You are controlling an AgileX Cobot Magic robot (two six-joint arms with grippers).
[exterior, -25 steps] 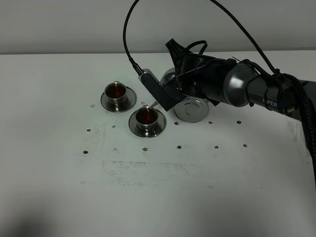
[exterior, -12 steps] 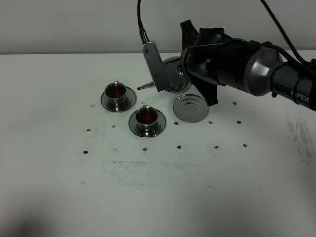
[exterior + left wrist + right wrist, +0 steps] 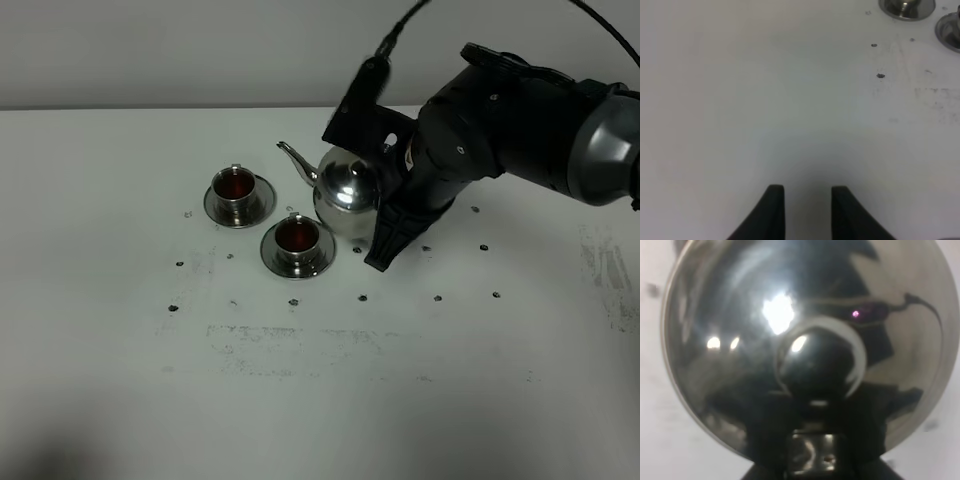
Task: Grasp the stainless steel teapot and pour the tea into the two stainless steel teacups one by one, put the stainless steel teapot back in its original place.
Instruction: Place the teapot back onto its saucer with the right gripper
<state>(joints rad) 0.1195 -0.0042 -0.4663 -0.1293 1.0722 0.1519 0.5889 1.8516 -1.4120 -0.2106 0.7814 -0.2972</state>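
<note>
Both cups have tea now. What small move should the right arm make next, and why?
Probably keep the right gripper closed and bring the teapot over the coaster and down. Both cups hold tea, and the teapot is upright but still held, not yet set down on the coaster. If contact is uncertain, lower slightly more before letting go.

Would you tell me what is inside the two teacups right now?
Both teacups, the far one and the near one, hold reddish-brown tea. Their bottoms are covered by the liquid, so its depth cannot be seen.

We see a robot lab bench: bare plain white worktop [image 3: 300, 400] dotted with small dark marker spots [image 3: 362, 298], blank pale wall [image 3: 150, 50] behind, black cabled robot arm [image 3: 500, 130] overhead.
</note>
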